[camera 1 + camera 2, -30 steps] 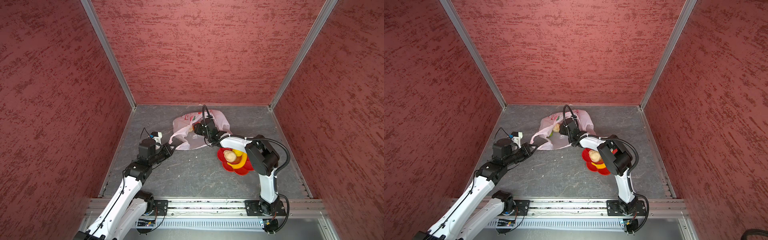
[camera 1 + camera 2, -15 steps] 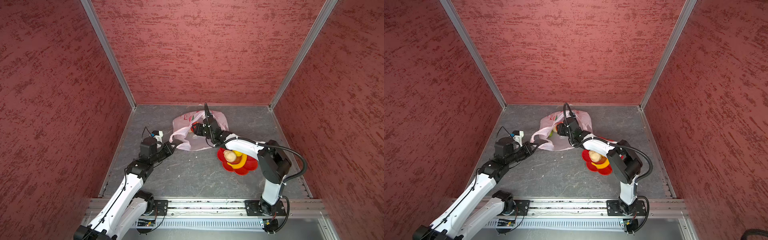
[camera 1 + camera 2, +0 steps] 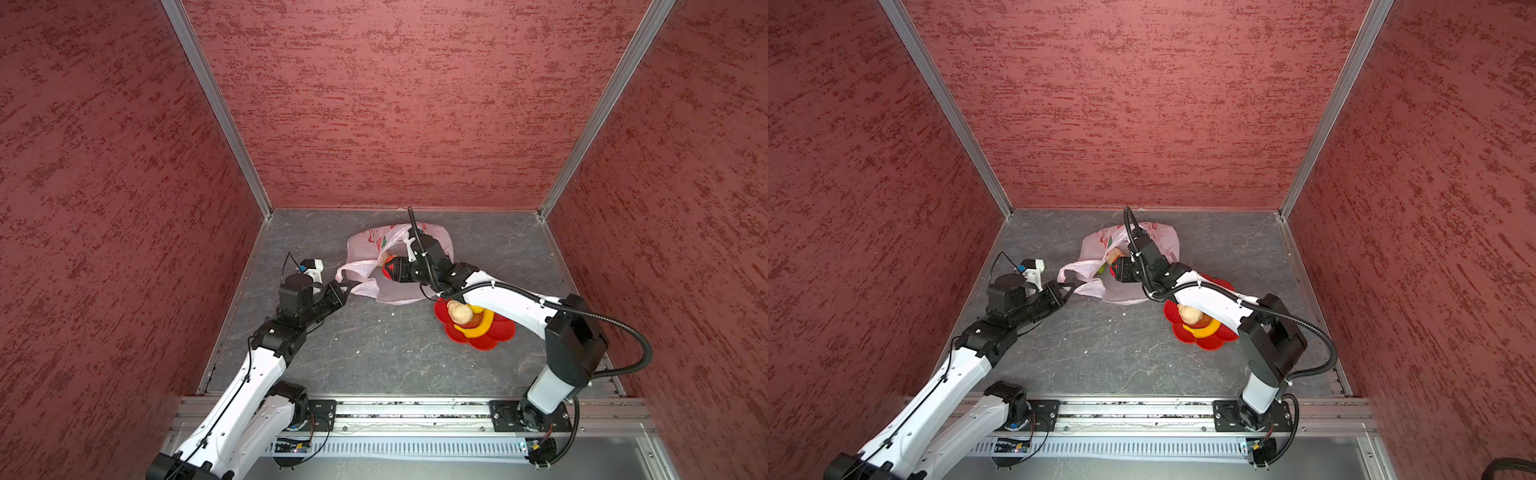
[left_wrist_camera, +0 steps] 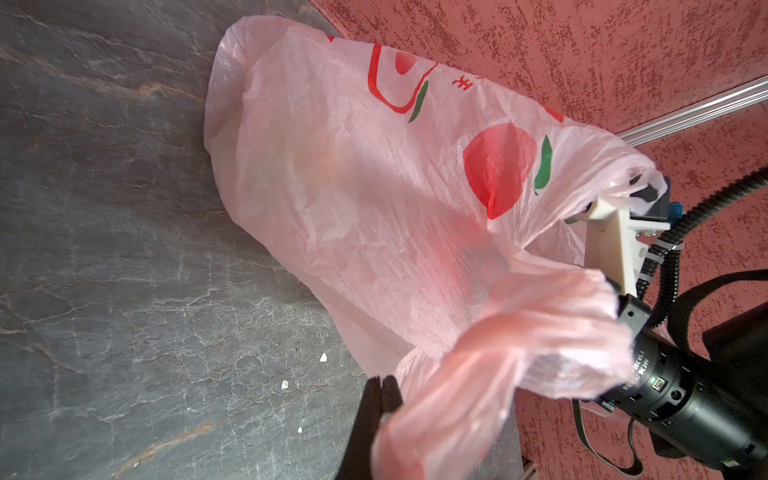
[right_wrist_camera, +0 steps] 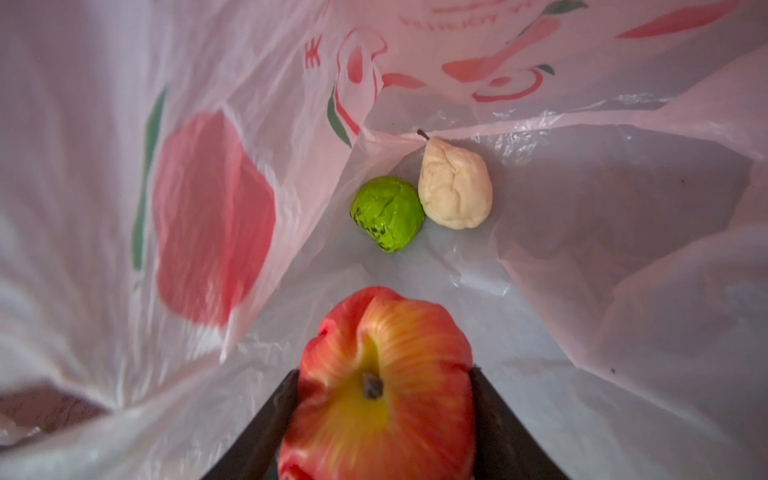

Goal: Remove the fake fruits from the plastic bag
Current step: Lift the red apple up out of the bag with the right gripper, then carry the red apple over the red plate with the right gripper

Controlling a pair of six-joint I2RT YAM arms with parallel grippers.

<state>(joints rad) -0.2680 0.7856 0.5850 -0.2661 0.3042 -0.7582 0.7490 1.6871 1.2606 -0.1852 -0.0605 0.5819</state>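
Observation:
The pale pink plastic bag [image 3: 365, 245] [image 4: 353, 187] lies crinkled at the back of the floor. My left gripper [image 3: 347, 286] [image 4: 381, 380] is shut on one of its loop handles, holding the mouth up. My right gripper [image 3: 388, 268] [image 5: 384, 374] reaches into the bag mouth and is shut on a red-and-yellow apple [image 5: 386, 395]. Deeper inside lie a green speckled ball [image 5: 387, 214] and a pale beige lumpy fruit [image 5: 455, 185], touching each other. A beige lump [image 3: 458, 311] and a yellow banana [image 3: 478, 328] sit outside the bag.
A red flower-shaped dish [image 3: 494, 336] [image 3: 1212, 338] holds the outside fruits, right of the bag and under my right forearm. Red textured walls close in the back and both sides. A metal rail [image 3: 395, 409] runs along the front.
My right arm's elbow has swung out to the right and lower. Its gripper has shifted slightly leftward and forward at the bag mouth. The left gripper has kept its hold on the handle.

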